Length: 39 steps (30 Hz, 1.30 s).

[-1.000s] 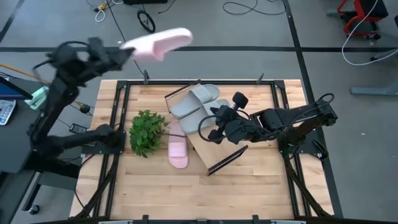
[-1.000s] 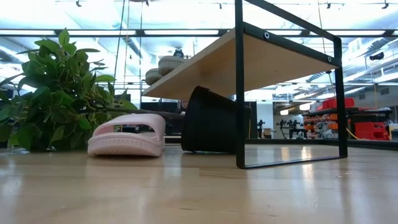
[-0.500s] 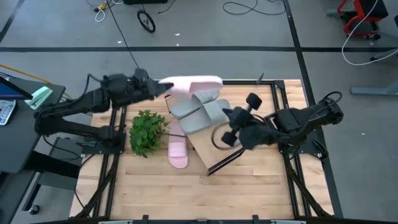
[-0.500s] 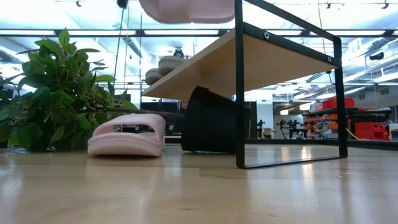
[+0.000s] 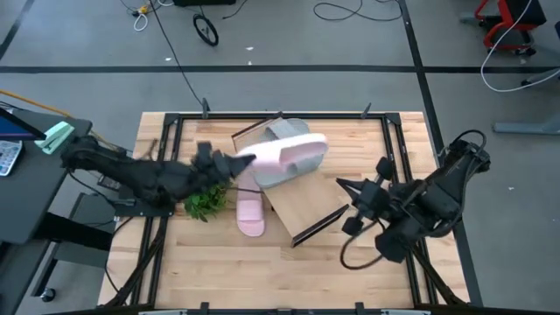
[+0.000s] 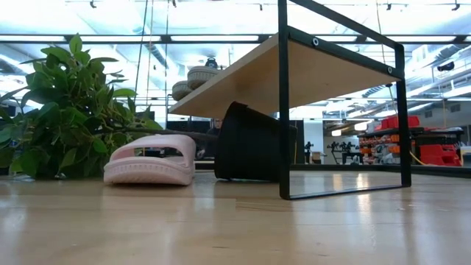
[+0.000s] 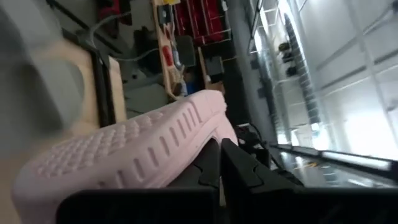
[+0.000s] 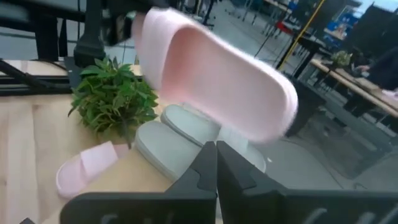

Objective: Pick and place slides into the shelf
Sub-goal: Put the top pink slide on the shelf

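Plainly the light pink foam slide sandal [image 5: 289, 157] in the left gripper [image 5: 229, 164] is a light, springy thing — its ridged sole gives under pressure but keeps its shape, and the textured foam does not look slippery. The left fingers are pressed together on its toe end, so the rest of the sandal sticks out unsupported over the far half of the light-wood shelf board with thin dark metal end frames [image 5: 308, 210]. A pinch at one end like this probably lets the heel sag or swing; a hold on the wide strap or nearer mid-sole would likely steady it.

Two grey slide sandals [image 5: 282, 131] already sit side by side on the shelf's far end, directly beneath the carried one, so free board is left mainly toward the shelf's near end. The second pink slide sandal [image 5: 249, 214] lies on the tabletop against the shelf's left edge, strap up, easy to take by that strap.

Close by, the green leafy potted plant [image 5: 203, 199] lies near the table's left edge under the left arm — its leaves crowd the path to the sandal on the table. The right gripper [image 5: 350, 206] hangs by the shelf's right edge, fingers pressed together on nothing.
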Tool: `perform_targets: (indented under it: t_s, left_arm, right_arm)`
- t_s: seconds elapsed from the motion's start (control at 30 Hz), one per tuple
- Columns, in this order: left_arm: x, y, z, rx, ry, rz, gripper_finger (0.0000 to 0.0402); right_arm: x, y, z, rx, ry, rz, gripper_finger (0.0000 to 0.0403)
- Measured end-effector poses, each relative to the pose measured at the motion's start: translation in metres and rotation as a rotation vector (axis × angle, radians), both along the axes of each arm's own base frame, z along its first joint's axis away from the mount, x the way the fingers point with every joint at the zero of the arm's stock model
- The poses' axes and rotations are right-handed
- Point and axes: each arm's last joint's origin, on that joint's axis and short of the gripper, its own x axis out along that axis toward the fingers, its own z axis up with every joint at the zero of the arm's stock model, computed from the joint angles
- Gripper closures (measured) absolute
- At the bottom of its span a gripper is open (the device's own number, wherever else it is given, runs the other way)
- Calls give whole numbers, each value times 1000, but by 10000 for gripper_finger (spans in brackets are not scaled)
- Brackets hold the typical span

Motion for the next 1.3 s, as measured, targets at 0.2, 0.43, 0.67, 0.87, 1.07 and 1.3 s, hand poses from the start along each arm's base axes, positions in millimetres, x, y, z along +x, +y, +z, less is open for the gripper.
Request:
perform_targets:
  t_s: [0.2, 0.43, 0.67, 0.87, 1.07, 1.3]
  left_arm:
    - [36, -43, -24, -182, -171, 7, 398]
    - [52, -73, -49, -346, -271, 30, 398]
    - [48, -83, -53, -390, -276, 35, 398]
    - [44, -92, -65, -458, -228, 19, 398]
    - [40, -99, -75, -518, -188, -2, 398]
    - [43, -93, -77, -506, -180, 24, 398]
  right_arm:
    - [-9, 9, 0, -84, 33, 53, 403]
    - [-20, 8, -4, -183, 97, 60, 403]
    - [-25, 0, -7, -224, 149, 37, 403]
    - [-24, -6, -5, -289, 201, 40, 403]
    - [-25, -14, -1, -339, 237, 38, 403]
    - [-31, -6, -1, -455, 331, 129, 403]
